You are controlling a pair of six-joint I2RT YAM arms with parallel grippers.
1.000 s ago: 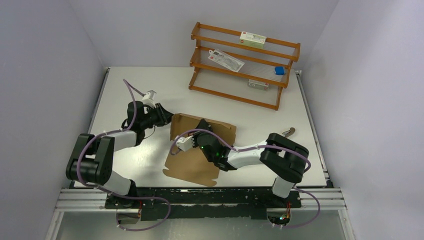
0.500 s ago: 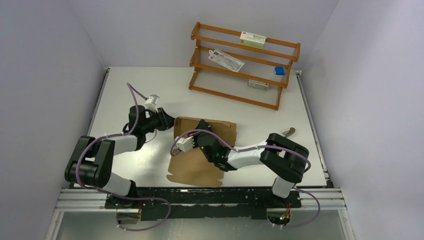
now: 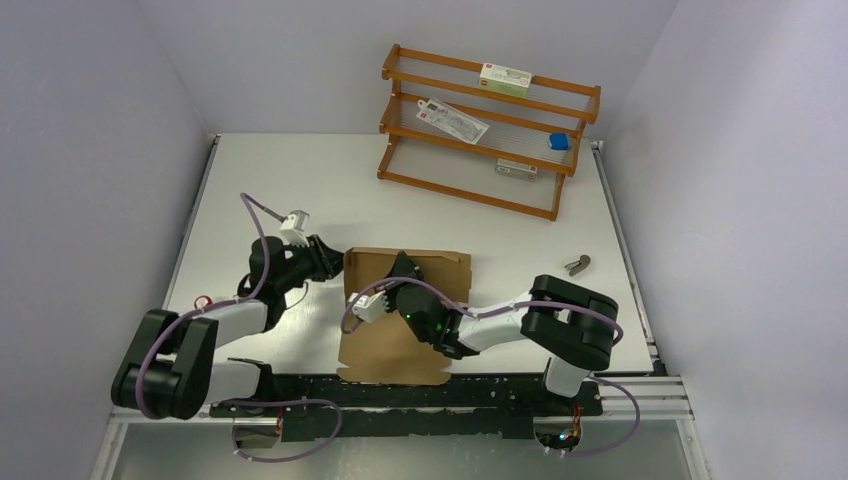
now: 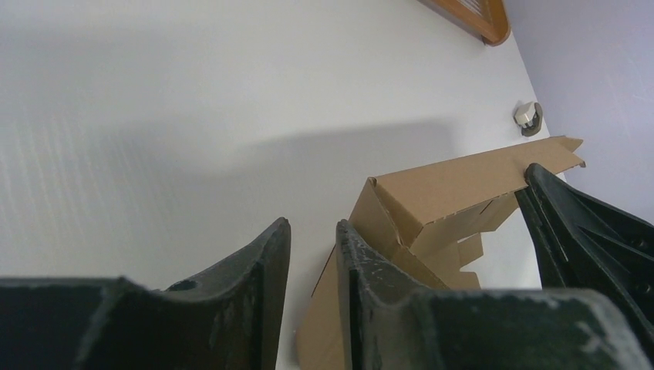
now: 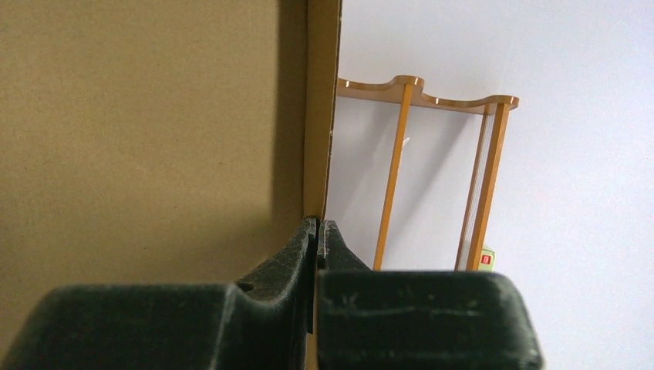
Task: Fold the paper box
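left claw (image 4: pixel 312 231) slightly open, empty, beside box (image 3: pixel 390 355) corner; right claw (image 5: pixel 316 225) closed against raised flap (image 5: pixel 322 116)

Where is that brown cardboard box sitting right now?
Seen from above, the paper box lies at the near middle of the table, the left tool beside its far left corner and the right tool at its raised far flap.

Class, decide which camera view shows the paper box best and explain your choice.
Top external: the paper box shows nearly whole, flat panel plus raised far flap. Left wrist catches only a folded corner; right wrist shows just a bare panel and one edge, too close for shape.
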